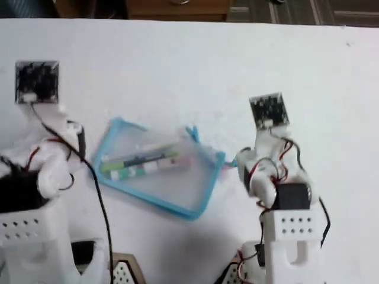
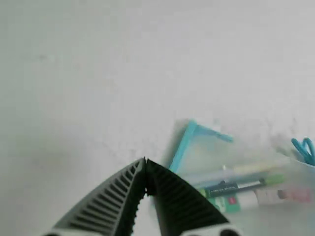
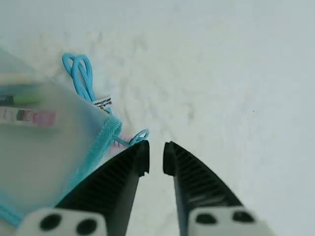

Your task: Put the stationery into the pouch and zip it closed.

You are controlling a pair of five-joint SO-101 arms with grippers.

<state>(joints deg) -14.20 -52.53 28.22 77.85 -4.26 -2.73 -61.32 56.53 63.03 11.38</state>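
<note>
**Filled pouch lying between two idle pincers**

A soft, translucent pouch [image 1: 177, 183] edged in turquoise fabric is lying flat and slantwise near the middle of the white table [image 1: 177, 71]. Slim pens and a green-and-white tube, the stationery [image 1: 142, 164], are showing through its frosted wall. A turquoise cord loop [image 3: 79, 73] is trailing from its 2 o'clock corner. The left gripper [image 2: 145, 162], ribbed and tapered, is hovering at the pouch's 9 o'clock with its tips pressed together on nothing. The right gripper [image 3: 153, 156] is sitting at 3 o'clock, its ribbed fingers narrowly parted, just beside the small zipper pull [image 3: 139, 135].
</note>
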